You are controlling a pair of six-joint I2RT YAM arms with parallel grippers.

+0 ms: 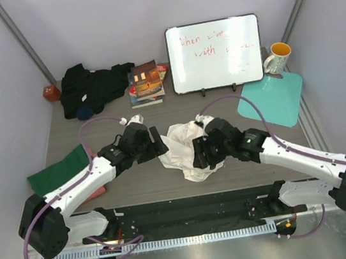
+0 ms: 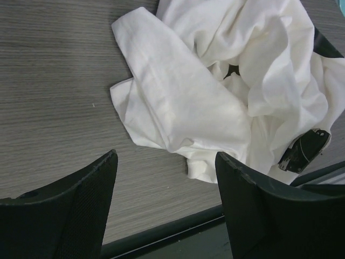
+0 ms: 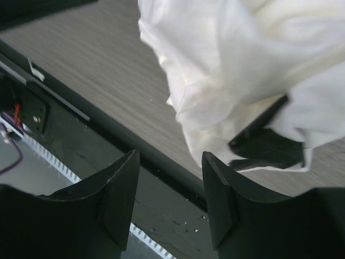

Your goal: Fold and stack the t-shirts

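Two-handed, flanks crumpled white cloth t-shirt: left gripper at nine o'clock, right gripper at three, fingers wide, empty.

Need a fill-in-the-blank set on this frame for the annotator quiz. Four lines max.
1. The crumpled ___ t-shirt lies just ahead of the left gripper.
2. The left gripper's jaws are ___, with nothing between them.
3. The dark green t-shirt lies beside the ___ arm.
4. The mug stands just right of the ___.
Missing words: white; open; left; whiteboard.
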